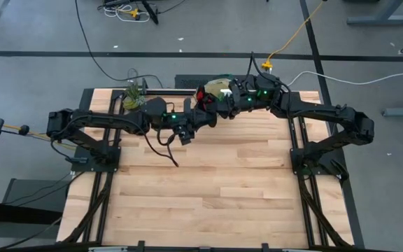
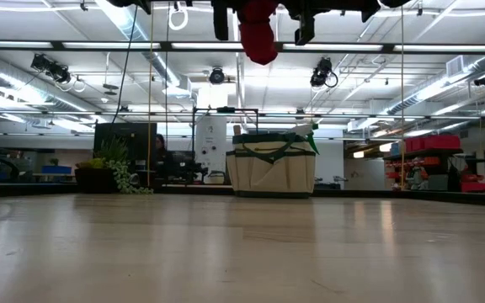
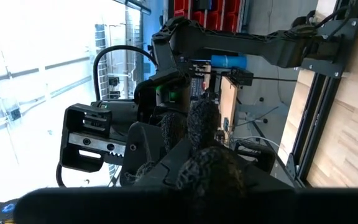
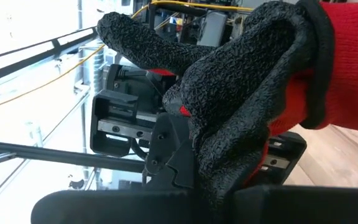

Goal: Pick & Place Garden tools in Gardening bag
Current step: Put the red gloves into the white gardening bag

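The red-and-black glove (image 1: 203,95) hangs high above the table between my two grippers, which meet over the far middle. In the low view the glove (image 2: 259,38) hangs above and slightly left of the beige gardening bag (image 2: 272,168) with dark green trim. The bag (image 1: 221,87) stands on its base at the far edge. My left gripper (image 1: 194,113) is closing on the glove and my right gripper (image 1: 215,102) is shut on it. A green piece (image 2: 311,140) sticks up at the bag's top. Rake and trowel are out of view. My left gripper comes level from the table's left. The glove's black palm (image 3: 211,167) rises from between its fingers, which the glove hides, and the glove's fingers (image 3: 202,121) point away. My right gripper comes from the table's right. The glove's black palm (image 4: 229,124) fills its jaws, hiding the contact, and the red cuff (image 4: 347,68) sticks out sideways. The glove is lifted clear.
A small leafy plant (image 1: 133,96) stands at the far left, also in the low view (image 2: 112,172). The arms' black frames (image 1: 96,150) (image 1: 313,157) stand on the table's left and right sides. Bare wood (image 1: 208,196) lies toward the near edge.
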Controlling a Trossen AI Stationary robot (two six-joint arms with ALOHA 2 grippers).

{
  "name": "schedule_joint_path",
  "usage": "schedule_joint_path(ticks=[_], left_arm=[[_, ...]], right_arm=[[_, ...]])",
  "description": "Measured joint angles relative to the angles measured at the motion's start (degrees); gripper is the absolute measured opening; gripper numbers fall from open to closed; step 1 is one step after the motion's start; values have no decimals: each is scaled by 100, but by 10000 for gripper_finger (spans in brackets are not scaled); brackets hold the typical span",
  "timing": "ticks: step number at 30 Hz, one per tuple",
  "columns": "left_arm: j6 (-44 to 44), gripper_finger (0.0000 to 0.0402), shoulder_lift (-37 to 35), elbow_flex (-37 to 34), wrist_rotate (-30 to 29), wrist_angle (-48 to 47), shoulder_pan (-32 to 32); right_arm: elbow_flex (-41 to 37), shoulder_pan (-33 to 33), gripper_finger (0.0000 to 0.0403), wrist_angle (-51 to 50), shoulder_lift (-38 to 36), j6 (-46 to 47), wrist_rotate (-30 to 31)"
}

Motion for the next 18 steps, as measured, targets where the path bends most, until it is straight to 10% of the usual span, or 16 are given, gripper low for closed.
schedule_joint_path(ticks=[18], left_arm=[[-11,11,2,0,-274,-98,-49]], right_arm=[[-4,0,29,-26,-2,-42,-36]])
